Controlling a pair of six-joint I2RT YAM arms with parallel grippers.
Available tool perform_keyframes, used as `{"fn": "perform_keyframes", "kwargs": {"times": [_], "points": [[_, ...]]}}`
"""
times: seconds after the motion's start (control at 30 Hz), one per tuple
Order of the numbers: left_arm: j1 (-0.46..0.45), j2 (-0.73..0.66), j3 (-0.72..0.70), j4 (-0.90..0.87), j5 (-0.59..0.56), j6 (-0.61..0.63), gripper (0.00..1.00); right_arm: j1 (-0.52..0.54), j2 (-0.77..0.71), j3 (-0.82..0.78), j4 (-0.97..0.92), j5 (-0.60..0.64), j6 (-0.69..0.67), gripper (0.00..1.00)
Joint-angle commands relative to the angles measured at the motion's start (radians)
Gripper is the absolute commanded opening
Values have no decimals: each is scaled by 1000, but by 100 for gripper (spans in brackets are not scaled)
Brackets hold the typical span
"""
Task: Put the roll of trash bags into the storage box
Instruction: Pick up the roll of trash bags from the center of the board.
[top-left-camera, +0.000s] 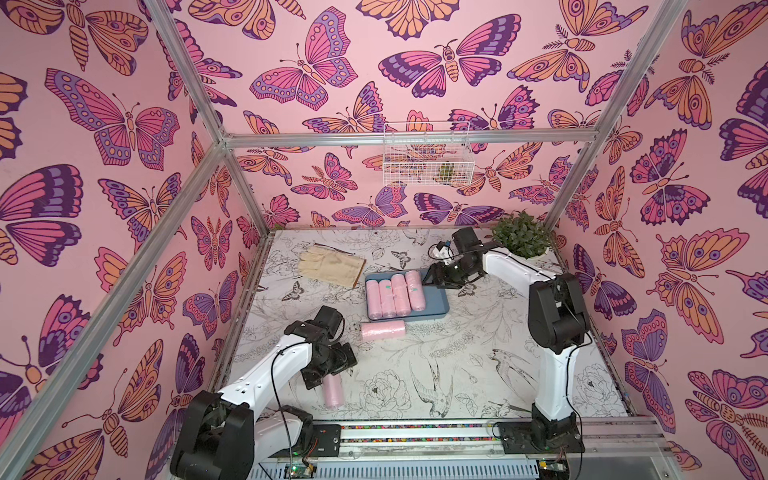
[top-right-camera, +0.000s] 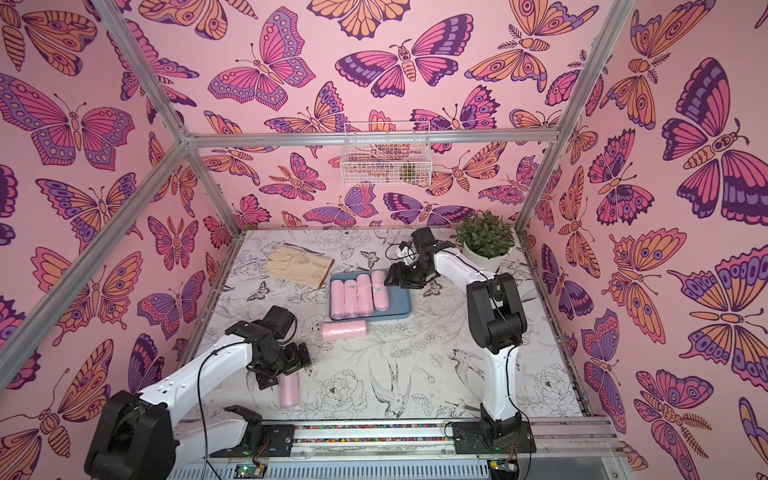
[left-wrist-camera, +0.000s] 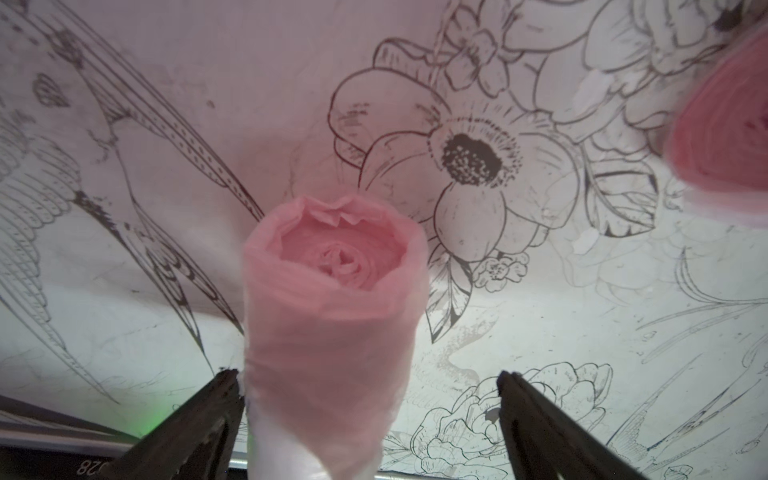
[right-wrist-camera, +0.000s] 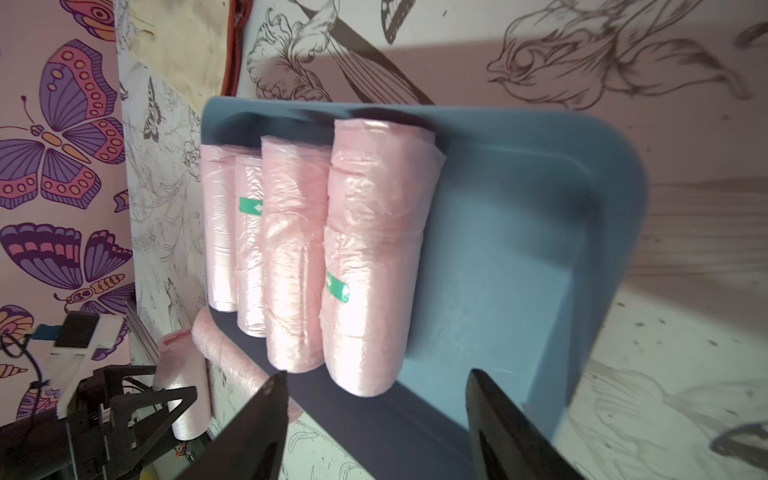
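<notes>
The slate-blue storage box (top-left-camera: 434, 305) (top-right-camera: 400, 304) (right-wrist-camera: 498, 249) lies mid-table with several pink rolls of trash bags (top-left-camera: 395, 295) (right-wrist-camera: 374, 249) side by side in it. My right gripper (top-left-camera: 430, 280) (top-right-camera: 390, 278) (right-wrist-camera: 377, 372) hovers at the box's right end, open and holding nothing, just off the end of the nearest roll. One loose roll (top-left-camera: 382, 331) (top-right-camera: 345, 330) lies on the table before the box. Another roll (top-left-camera: 332, 392) (top-right-camera: 289, 390) (left-wrist-camera: 332, 311) lies between the fingers of my open left gripper (top-left-camera: 322, 380) (left-wrist-camera: 368, 372); one finger touches it, the other stands apart.
Beige gloves (top-left-camera: 332, 266) lie behind the box at the left. A potted plant (top-left-camera: 521, 235) stands at the back right corner beside the right arm. A white wire basket (top-left-camera: 426, 160) hangs on the back wall. The arms' base rail (top-left-camera: 415, 432) runs along the front edge.
</notes>
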Motion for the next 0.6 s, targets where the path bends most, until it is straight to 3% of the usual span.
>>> {"fn": "perform_keyframes", "kwargs": {"times": [0.0,0.57], "points": [[-17,16,-13,-23,-5,-27,97,-15,-44,-28,-14,15,-7,72],[-49,155,-14,69,16,-19,55,-64,-135,-130,8,16,-1,72]]}}
